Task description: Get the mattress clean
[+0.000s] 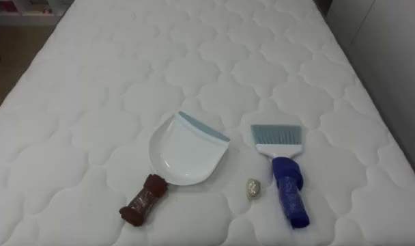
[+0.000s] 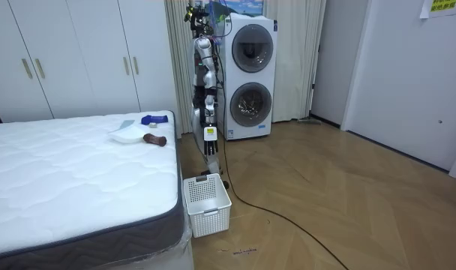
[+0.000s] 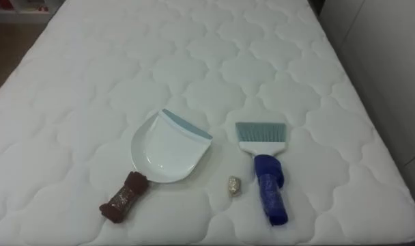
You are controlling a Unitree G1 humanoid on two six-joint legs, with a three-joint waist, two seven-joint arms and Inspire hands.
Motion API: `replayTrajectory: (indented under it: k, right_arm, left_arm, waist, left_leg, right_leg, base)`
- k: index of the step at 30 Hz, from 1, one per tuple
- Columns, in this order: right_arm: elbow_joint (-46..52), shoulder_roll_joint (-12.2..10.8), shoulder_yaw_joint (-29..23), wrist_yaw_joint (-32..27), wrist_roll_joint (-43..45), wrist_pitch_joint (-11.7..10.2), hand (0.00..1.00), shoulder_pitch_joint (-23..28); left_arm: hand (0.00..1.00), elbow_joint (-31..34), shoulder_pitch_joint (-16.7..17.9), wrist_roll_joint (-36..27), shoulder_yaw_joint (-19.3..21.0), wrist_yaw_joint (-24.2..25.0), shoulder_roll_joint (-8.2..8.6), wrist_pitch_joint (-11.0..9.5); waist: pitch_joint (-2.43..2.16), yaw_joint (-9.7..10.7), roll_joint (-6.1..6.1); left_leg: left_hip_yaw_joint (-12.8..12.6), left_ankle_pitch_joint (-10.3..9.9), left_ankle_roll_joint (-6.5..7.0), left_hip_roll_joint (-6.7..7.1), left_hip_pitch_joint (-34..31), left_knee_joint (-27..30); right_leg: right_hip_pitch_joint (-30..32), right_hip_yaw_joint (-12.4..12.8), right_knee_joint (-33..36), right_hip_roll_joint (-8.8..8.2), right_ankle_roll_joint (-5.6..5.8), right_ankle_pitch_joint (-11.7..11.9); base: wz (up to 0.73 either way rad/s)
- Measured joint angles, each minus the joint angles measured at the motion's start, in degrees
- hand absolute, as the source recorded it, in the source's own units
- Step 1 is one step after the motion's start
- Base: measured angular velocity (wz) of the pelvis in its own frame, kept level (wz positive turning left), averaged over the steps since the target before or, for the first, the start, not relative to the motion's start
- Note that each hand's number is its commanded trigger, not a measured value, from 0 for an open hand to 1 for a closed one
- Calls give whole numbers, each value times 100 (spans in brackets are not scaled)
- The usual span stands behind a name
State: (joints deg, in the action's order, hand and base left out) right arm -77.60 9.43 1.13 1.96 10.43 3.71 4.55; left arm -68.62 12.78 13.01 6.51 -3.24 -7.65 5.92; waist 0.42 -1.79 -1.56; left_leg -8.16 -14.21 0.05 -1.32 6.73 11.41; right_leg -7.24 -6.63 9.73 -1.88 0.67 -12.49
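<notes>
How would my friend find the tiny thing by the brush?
On the white quilted mattress lie a white dustpan and a blue-handled brush. Between their handles sits a pale crumpled lump, much smaller than both and the only thing without a handle.

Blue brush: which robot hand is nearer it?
Probably right: the brush lies on the robot's right side, the dustpan on its left. The room view is too distant to place either hand.

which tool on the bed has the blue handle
The brush, lying to the right of the white dustpan; the dustpan's handle is brown.
</notes>
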Motion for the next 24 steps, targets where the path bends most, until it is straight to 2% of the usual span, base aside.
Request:
replayTrajectory:
  k: [10, 12, 16, 19, 20, 22, 24]
  right_arm:
    - [45, 13, -33, 4, 128, -6, 0, -77]
    - [129, 19, -64, -3, 104, -44, 0, -78]
    - [154, 18, -68, -173, -153, -218, 0, -74]
    - [166, 18, -130, -243, -223, -359, 0, -72]
    - [167, 18, -131, -262, -251, -424, 0, -74]
    - [170, 12, -128, -258, -335, -542, 0, -60]
    - [180, 10, -127, -259, -455, -634, 0, -34]
  left_arm:
    - [0, 49, -91, -1, 72, -95, -5, -28]
    - [0, 66, -143, -23, 307, -199, -4, -129]
    - [0, 234, -213, -701, 667, -716, -3, -418]
    - [0, 411, -208, -1137, 819, -1194, -1, -638]
    - [0, 478, -211, -1254, 837, -1378, 0, -752]
    - [0, 653, -217, -1363, 930, -1586, 2, -863]
    - [0, 886, -214, -1371, 986, -1819, 2, -1013]
  waist:
    - [13, -3, -6]
    - [22, -20, -19]
    - [20, -35, -27]
    - [4, -20, -29]
    - [-35, -26, -16]
    - [-50, -21, -44]
    - [-44, -36, -34]
  left_leg:
    - [37, 0, 0, 4, -23, 31]
    - [29, 0, 0, 4, -34, 29]
    - [43, 0, 0, 4, -45, 18]
    - [43, 0, 0, 6, -47, 20]
    - [43, 0, 0, 7, -43, 21]
    - [49, 0, 0, 6, -30, 29]
    - [63, 0, 0, 4, -14, 30]
  right_leg:
    - [-2, -65, -2, -11, 0, -1]
    - [5, -67, -18, -10, 1, -2]
    - [33, -53, -10, -8, 0, -2]
    - [35, -54, -7, -8, 0, -1]
    - [32, -59, -6, -9, 0, -1]
    - [18, -60, -4, -8, 0, 1]
    - [-8, -79, 3, -6, -4, 7]
  base:
    - [2]
    - [0]
    - [0]
    - [0]
    - [0]
    - [0]
    - [5]
